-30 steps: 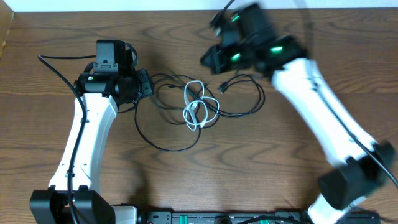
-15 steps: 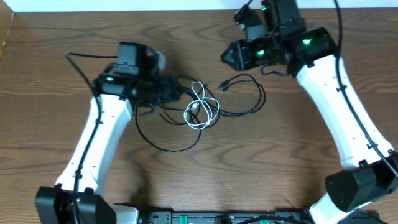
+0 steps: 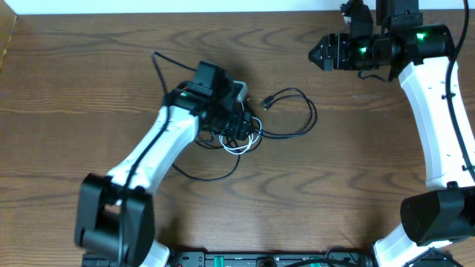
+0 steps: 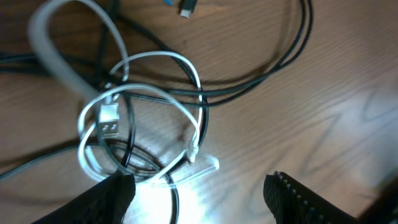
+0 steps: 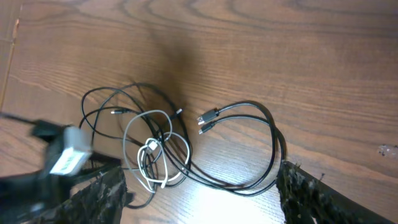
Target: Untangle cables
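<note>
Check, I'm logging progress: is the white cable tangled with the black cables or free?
Tangled. The white cable lies in loops, with black cables threading through them.

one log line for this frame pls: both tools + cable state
left tool: open, over white cable | right tool: open, empty, off to the side | white cable: interlaced with black cables | task: not untangled
</note>
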Action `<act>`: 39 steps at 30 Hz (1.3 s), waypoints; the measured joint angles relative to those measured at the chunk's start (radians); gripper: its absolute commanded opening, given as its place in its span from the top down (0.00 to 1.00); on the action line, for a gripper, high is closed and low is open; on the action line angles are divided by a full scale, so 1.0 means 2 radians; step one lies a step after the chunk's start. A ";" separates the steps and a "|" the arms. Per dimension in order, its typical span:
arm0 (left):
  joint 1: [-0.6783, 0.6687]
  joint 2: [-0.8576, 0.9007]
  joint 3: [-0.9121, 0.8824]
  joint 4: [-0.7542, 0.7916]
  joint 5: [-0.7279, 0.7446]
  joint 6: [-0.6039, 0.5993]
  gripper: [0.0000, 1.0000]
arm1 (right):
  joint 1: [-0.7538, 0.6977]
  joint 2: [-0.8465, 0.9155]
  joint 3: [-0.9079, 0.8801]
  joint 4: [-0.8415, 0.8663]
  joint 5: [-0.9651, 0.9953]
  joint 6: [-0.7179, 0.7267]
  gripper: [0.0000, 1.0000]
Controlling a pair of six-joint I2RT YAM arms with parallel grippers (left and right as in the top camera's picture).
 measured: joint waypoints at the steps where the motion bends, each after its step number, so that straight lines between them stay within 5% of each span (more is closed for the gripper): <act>1: -0.006 0.016 -0.001 0.019 0.000 0.001 0.31 | 0.000 0.000 0.000 0.000 -0.001 0.000 0.26; 3: -0.015 0.044 -0.002 0.048 0.002 -0.006 0.36 | 0.000 0.000 0.000 0.000 -0.001 0.000 0.26; 5: -0.023 0.069 -0.004 0.082 0.002 -0.021 0.53 | 0.000 0.000 0.000 0.000 -0.001 0.000 0.26; 7: -0.027 0.089 -0.004 0.103 0.002 -0.041 0.81 | 0.000 0.000 0.000 0.000 -0.001 0.000 0.25; 9: -0.027 0.099 -0.005 0.112 0.002 -0.062 0.92 | 0.000 0.000 0.000 0.000 -0.001 0.000 0.25; 18: -0.027 0.003 0.005 0.119 0.032 -0.124 0.92 | 0.000 0.000 0.000 0.010 -0.001 0.000 0.24; 27: -0.019 -0.228 0.060 0.289 0.040 -0.183 0.93 | 0.002 0.000 0.000 0.010 -0.005 -0.013 0.22; 39: 0.056 -0.231 0.064 0.502 0.045 -0.325 0.93 | 0.057 0.001 0.000 0.017 -0.072 -0.097 0.19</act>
